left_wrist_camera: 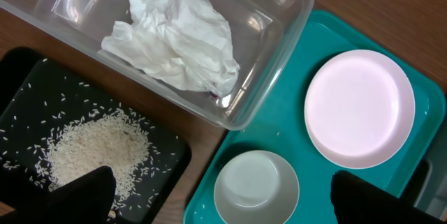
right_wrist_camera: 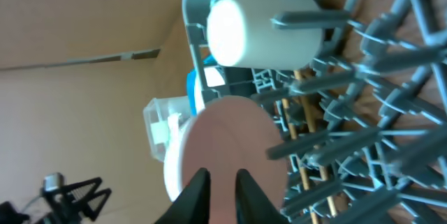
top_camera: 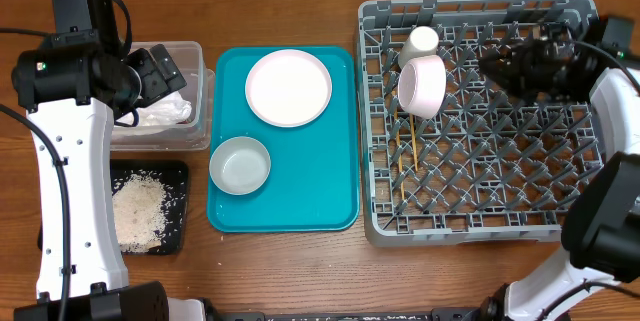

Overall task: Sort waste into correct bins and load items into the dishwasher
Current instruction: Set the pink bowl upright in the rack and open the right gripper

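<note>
My left gripper (top_camera: 160, 69) (left_wrist_camera: 225, 185) hangs open and empty above the clear tub (top_camera: 200, 61) (left_wrist_camera: 279, 56). The tub holds the crumpled white napkin (top_camera: 165, 113) (left_wrist_camera: 174, 39), with a small reddish bit at its lower edge. The black tray (top_camera: 178, 176) (left_wrist_camera: 21, 84) holds the rice (top_camera: 138, 211) (left_wrist_camera: 94, 147). The pale pink plate (top_camera: 288, 86) (left_wrist_camera: 360, 105) and whitish bowl (top_camera: 240, 164) (left_wrist_camera: 256, 188) sit on the teal tray. In the grey rack (top_camera: 470, 231) (right_wrist_camera: 391, 77) lie the cream cup (top_camera: 423, 40) (right_wrist_camera: 258, 28), the chopsticks (top_camera: 405, 156) (right_wrist_camera: 304, 178) and a pink dish on edge (top_camera: 422, 86) (right_wrist_camera: 230, 133). My right gripper (top_camera: 490, 64) (right_wrist_camera: 222, 182) is shut, just right of that dish.
The teal serving tray (top_camera: 300, 201) (left_wrist_camera: 321, 25) lies between the bins and the rack. Bare wooden table (top_camera: 300, 271) runs along the front. The rack's upright pegs stand below my right gripper.
</note>
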`<state>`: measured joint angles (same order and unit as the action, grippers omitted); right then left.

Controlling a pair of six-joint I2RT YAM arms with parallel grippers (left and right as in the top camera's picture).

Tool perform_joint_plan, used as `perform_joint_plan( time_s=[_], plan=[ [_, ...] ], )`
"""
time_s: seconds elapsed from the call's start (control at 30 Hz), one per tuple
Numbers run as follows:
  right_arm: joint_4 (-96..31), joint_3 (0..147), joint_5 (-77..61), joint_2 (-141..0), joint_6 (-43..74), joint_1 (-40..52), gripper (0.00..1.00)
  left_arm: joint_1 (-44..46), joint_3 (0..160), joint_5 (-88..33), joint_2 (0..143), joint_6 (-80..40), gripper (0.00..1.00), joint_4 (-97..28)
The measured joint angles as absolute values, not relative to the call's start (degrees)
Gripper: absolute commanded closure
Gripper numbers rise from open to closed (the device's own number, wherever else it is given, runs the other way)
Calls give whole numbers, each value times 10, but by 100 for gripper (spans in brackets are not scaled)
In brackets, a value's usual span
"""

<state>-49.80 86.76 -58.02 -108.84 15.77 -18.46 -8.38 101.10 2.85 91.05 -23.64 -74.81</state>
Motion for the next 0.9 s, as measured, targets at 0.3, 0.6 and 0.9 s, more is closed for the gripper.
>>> perform_joint_plan(
  time_s=[0.3, 0.6, 0.9],
  plan=[
    [-522, 915, -393, -965, 127, 5, 96, -84, 1011, 29, 910, -236, 0, -748],
    [-569, 917, -153, -1004, 120, 157, 96, -84, 1011, 29, 910, -236, 0, -748],
    [-600, 917, 25, -1040, 153, 145, 96, -84, 1011, 29, 910, -236, 0, -748]
  ],
)
